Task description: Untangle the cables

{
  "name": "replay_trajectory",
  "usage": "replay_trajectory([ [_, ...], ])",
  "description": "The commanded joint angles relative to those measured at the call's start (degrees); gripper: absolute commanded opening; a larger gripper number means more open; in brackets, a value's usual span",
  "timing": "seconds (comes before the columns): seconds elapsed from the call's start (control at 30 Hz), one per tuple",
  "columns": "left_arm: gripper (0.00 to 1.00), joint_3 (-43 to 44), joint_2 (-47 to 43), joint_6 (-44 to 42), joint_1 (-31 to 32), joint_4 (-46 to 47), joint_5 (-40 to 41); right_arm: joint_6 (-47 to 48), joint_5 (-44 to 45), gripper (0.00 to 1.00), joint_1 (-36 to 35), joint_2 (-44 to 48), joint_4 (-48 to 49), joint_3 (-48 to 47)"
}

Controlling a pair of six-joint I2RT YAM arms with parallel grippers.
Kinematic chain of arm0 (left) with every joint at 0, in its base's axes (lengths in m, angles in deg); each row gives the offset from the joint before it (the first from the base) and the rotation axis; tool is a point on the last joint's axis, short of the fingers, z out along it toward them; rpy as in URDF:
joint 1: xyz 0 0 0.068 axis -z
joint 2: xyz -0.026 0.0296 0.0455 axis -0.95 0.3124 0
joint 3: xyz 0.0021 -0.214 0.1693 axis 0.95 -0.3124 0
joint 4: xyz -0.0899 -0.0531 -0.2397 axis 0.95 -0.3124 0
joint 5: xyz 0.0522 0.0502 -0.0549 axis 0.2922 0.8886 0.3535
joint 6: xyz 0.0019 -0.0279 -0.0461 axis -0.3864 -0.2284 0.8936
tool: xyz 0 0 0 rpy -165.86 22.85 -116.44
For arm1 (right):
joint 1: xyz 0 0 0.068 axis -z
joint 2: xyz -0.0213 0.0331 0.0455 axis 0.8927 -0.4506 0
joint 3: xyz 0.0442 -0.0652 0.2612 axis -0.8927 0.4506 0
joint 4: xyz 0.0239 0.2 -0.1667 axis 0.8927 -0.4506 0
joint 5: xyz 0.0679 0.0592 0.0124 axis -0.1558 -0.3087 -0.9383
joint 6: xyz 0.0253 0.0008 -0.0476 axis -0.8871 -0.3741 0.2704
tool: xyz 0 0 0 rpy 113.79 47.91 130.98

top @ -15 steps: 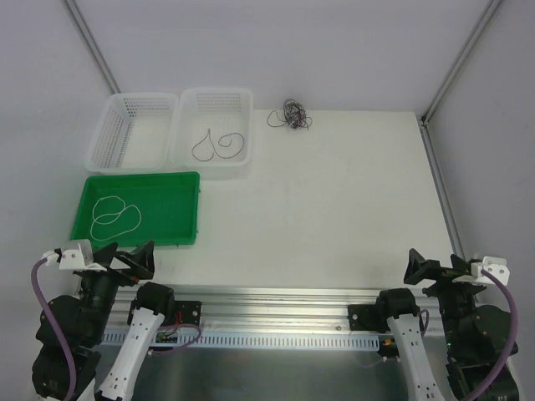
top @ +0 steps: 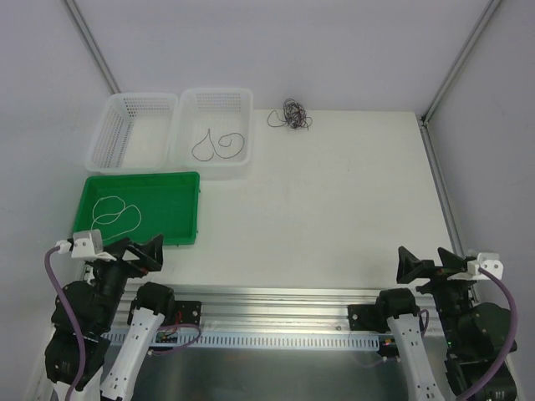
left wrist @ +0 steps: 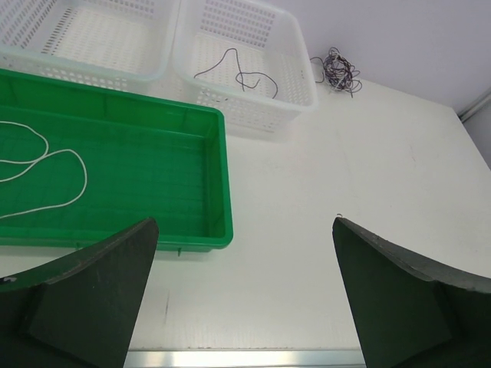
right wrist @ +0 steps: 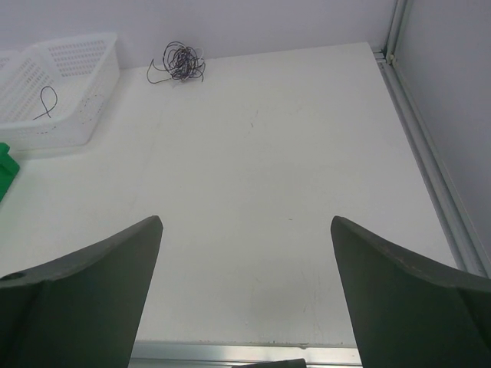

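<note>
Top view overhead, looking down; wrist views low, facing forward; all share cable tangle (top: 290,114).

I see the cable tangle (top: 290,114) at twelve o'clock on the table (top: 334,200), a loose strand (top: 219,144) in the basket (top: 213,171) at ten, a second strand (top: 115,215) in the tray (top: 197,209) at nine.

A smooth matt white table (top: 334,200) carries a glossy green plastic tray (top: 169,210), two white perforated plastic baskets (top: 219,98) and thin wiry cables (top: 292,115).
</note>
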Motion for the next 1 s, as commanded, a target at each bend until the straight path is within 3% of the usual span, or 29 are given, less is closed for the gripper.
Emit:
replay_trajectory([
  [0.0,0.99,-2.58,0.31,2.56,-0.05,6.23,-3.66,-2.86,-1.92,0.97,0.3,-3.52,5.51,1.98],
  [0.27,0.99,-6.1,20.6,2.13,-0.13,13.19,-10.25,-14.81,-5.07,0.97,0.38,-24.07,21.06,6.11],
  [0.43,0.99,-8.82,30.36,1.16,-0.05,17.58,-10.7,-19.56,-9.91,0.97,0.12,-44.42,35.18,5.42],
  [0.87,0.99,-13.66,31.78,0.02,-4.18,20.93,-12.89,-30.89,-14.21,1.0,-1.81,-92.8,62.72,-16.0],
  [0.97,0.99,-13.75,31.52,-0.42,-4.53,20.84,-11.32,-32.56,-16.41,0.91,-2.6,-103.96,67.21,-23.99],
])
